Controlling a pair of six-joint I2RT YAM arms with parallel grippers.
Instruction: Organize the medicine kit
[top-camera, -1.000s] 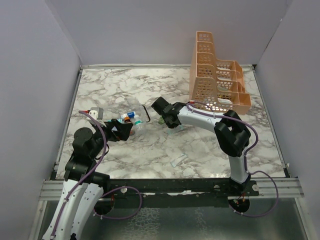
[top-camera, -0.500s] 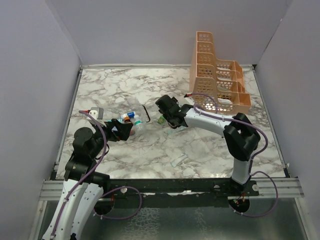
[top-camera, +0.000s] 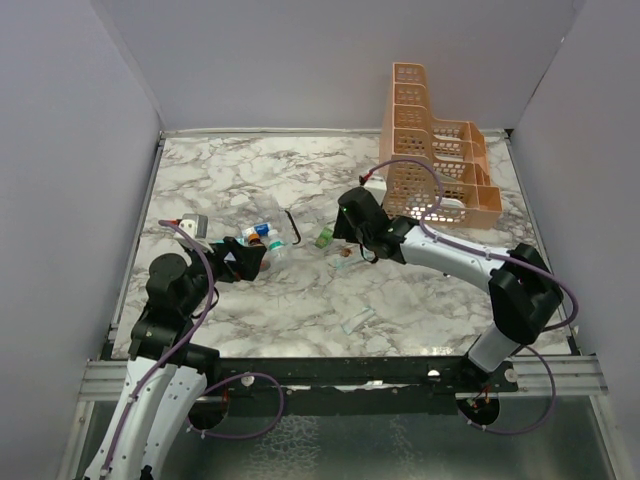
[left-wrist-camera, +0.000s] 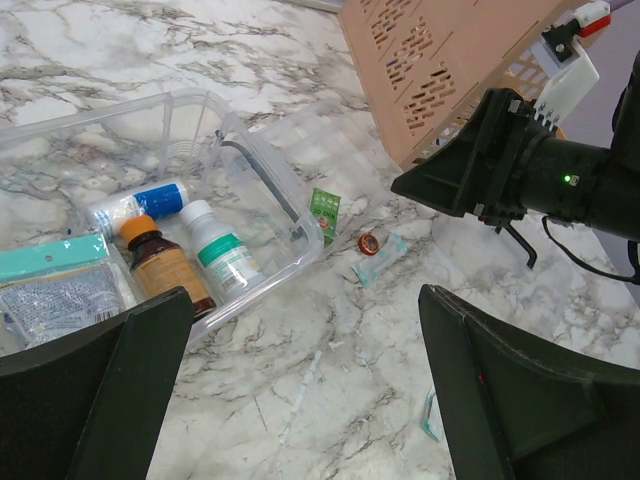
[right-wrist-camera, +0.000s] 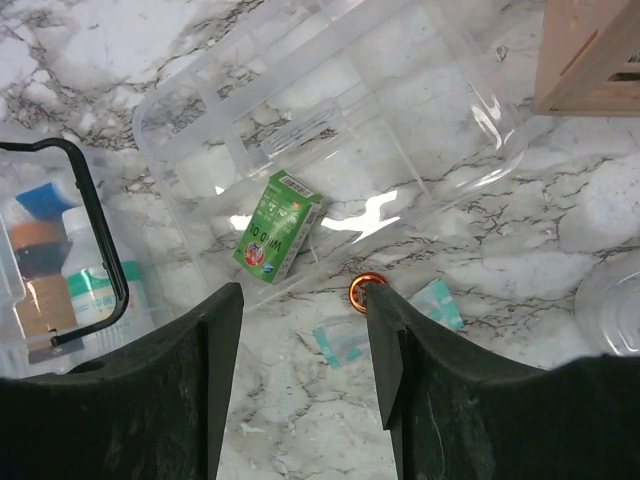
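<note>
— Marble table (top-camera: 400, 300). Where's the green box (right-wrist-camera: 277, 225)?
— Just beside the clear bin (left-wrist-camera: 120, 112), outside it.
— Jaws?
— Left gripper (left-wrist-camera: 300, 300) wide, empty. Right gripper (right-wrist-camera: 300, 300) near the bin, spread, empty.

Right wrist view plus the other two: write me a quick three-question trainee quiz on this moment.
1. True or false: the green box lies outside the clear bin that holds the bottles.
2. Which is inside that bin? A) brown bottle B) round cap C) peach rack
3. Fill in: the left gripper and right gripper are both ____.
Key: 1 true; 2 A; 3 open.
</note>
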